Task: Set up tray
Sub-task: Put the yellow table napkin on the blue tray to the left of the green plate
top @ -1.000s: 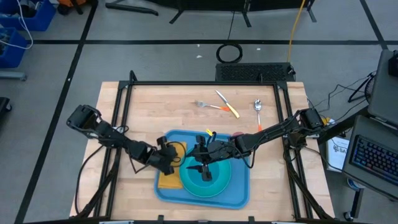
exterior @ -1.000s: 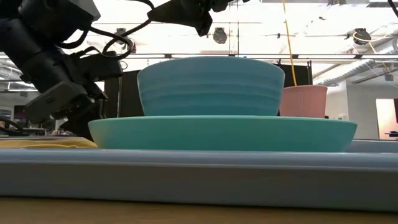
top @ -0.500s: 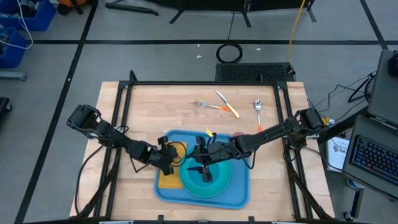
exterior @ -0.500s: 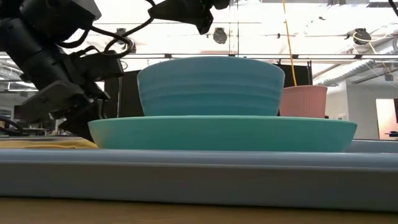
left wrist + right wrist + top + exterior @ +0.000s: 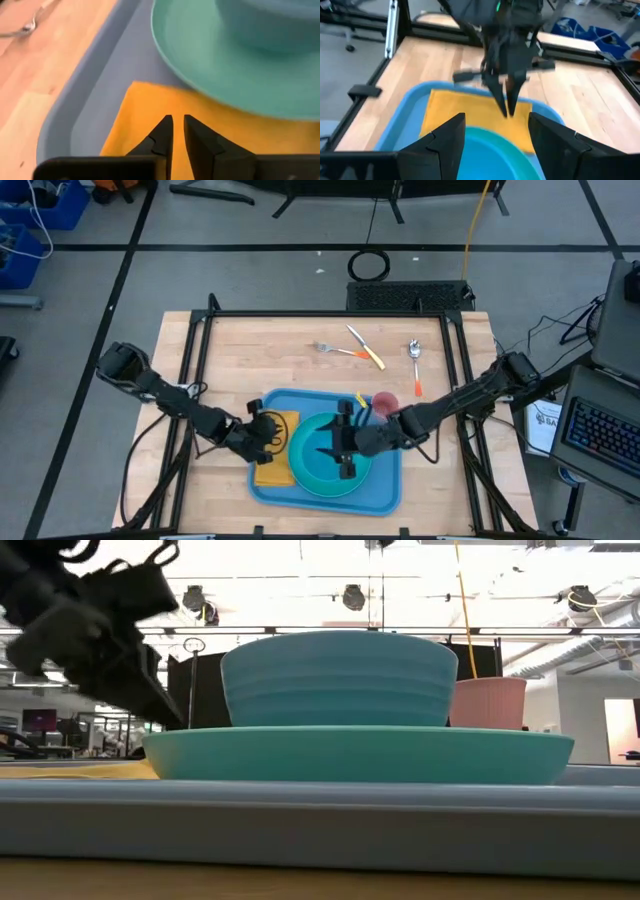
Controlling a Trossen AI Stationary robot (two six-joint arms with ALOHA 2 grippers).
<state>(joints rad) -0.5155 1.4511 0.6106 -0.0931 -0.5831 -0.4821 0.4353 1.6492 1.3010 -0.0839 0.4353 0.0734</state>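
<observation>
Light-blue tray (image 5: 385, 490) is sitting lower centre, holding plate, bowl and napkin (image 5: 272, 465). Right gripper (image 5: 343, 448), fingers half open and empty, is retreating rightward off the bowl; left gripper (image 5: 268, 436), nearly closed and empty, is backing away.

There are no words, numbers or signs that can be read on anything here except a partly readable white sign by the keyboard at the right, beginning "SA"; no other labels or brands show.

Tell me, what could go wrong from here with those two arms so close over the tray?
The left end effector, nearly shut, hovers over the yellow napkin that is tucked under the turquoise plate; a drag could bunch it. The right end effector, open above the bowl, might knock it or meet the left arm.
</observation>
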